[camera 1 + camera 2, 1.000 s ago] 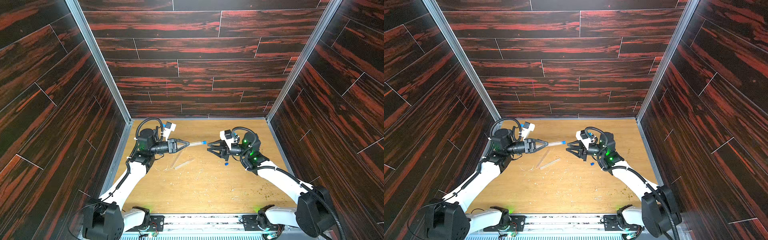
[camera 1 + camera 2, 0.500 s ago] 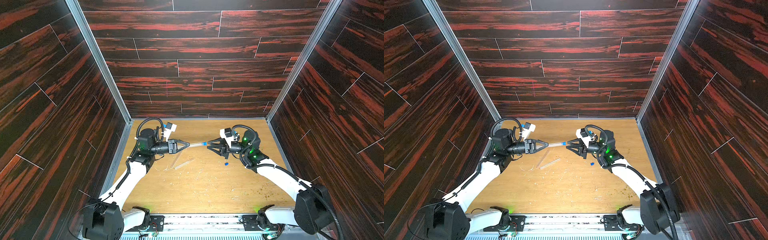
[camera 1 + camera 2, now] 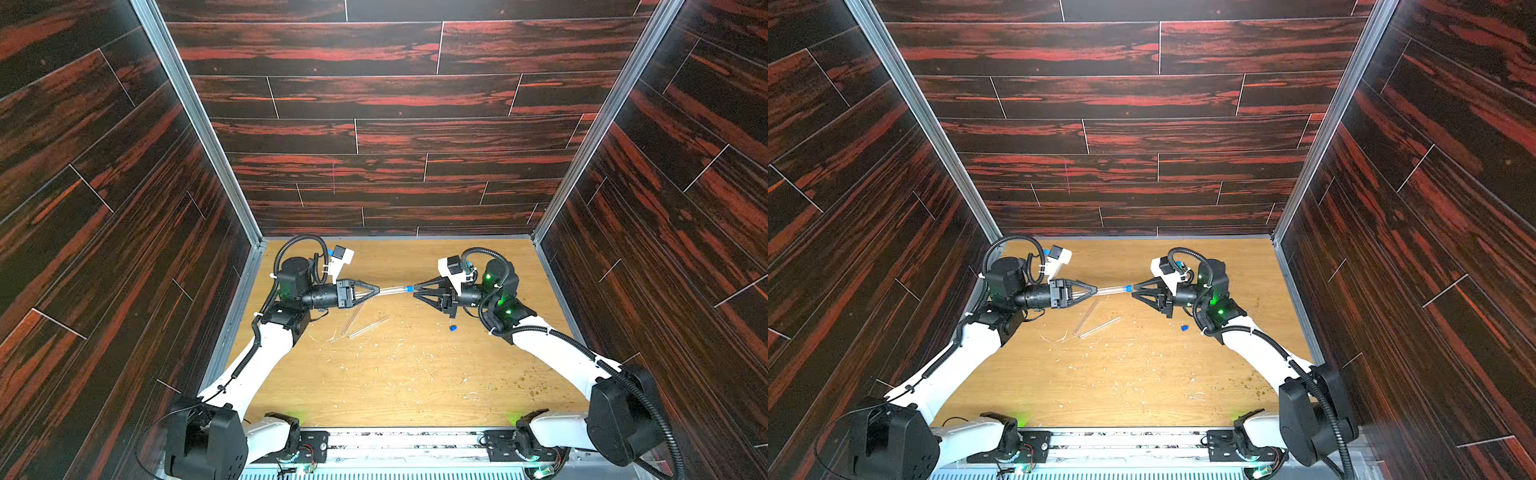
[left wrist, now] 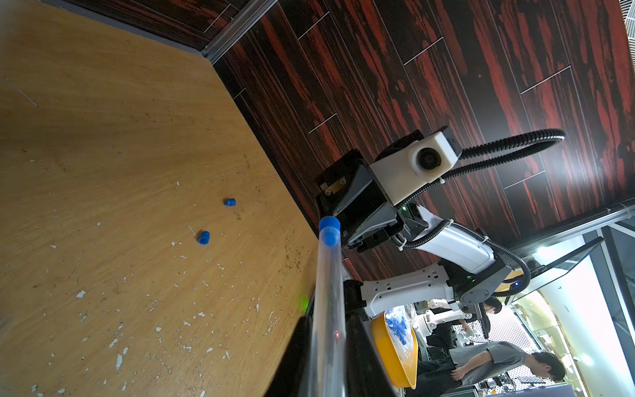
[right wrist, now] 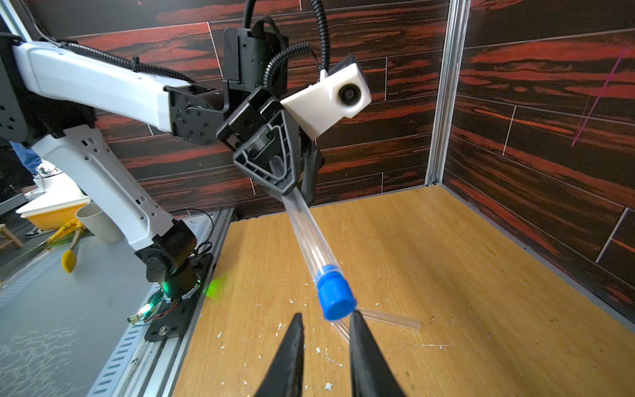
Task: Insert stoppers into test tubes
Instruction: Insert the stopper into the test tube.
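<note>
Left tool holding tube, stopper end rightward

We see a bright blue stopper on a clear, colourless test tube. Two loose stoppers are the same blue. The surface is pale honey wood grain, flecked with white. The walls are near-black planks streaked red. The left pincer and the right pincer are black, and the arms are white.

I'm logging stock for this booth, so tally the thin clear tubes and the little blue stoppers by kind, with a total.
Clear thin plastic test tubes: 3
Small bright blue stoppers: 3
Total: 6
</note>
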You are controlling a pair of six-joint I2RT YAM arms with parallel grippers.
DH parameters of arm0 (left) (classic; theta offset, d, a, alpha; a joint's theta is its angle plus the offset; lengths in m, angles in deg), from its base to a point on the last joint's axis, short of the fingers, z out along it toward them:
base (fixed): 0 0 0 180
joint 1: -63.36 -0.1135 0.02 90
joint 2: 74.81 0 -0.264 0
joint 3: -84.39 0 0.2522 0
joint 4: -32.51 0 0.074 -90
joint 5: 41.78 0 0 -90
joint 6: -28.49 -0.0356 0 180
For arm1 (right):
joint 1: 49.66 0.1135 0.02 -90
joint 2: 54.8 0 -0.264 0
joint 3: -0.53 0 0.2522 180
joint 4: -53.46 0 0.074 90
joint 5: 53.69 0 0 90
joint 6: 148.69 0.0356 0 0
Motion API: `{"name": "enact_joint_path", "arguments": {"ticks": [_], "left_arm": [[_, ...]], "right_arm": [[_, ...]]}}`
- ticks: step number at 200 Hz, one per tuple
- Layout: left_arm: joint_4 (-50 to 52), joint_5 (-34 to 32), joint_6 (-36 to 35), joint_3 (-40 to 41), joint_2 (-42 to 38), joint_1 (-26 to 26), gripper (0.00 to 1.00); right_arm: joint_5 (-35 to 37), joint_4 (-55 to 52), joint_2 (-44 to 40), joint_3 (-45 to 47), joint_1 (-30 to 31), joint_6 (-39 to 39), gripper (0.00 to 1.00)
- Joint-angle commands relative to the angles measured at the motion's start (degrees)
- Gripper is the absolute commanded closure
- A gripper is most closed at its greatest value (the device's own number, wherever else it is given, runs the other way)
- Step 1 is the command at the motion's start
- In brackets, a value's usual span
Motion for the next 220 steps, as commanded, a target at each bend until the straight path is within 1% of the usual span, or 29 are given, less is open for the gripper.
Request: {"name": "enact_joint_path", "arguments": {"ticks": [1, 20, 147, 184, 220], "left_arm": [[-0.1, 0.7, -0.7, -1.6, -0.2, 0.3, 0.89], [-0.1, 0.7, -0.6, -1.6, -0.3, 0.3, 0.89], [1.1, 0.8, -1.9, -1.4, -0.3, 0.6, 0.89], [1.5, 0.7, -2.1, -1.4, -0.4, 0.6, 0.89], [1.5, 0.7, -2.1, -1.5, -0.2, 0.8, 0.89]], "right_arm": [[-1.6, -0.5, 1.7, -1.5, 0.0, -0.6, 0.79], [-1.8, -0.5, 1.9, -1.8, 0.0, -0.5, 0.81], [-2.0, -1.4, 3.1, -3.5, 0.8, -1.0, 0.81], [-2.5, -2.5, 3.3, -4.1, 1.2, -1.9, 0.87], [-3.0, -3.0, 3.6, -4.8, 1.5, -1.9, 0.88]]}}
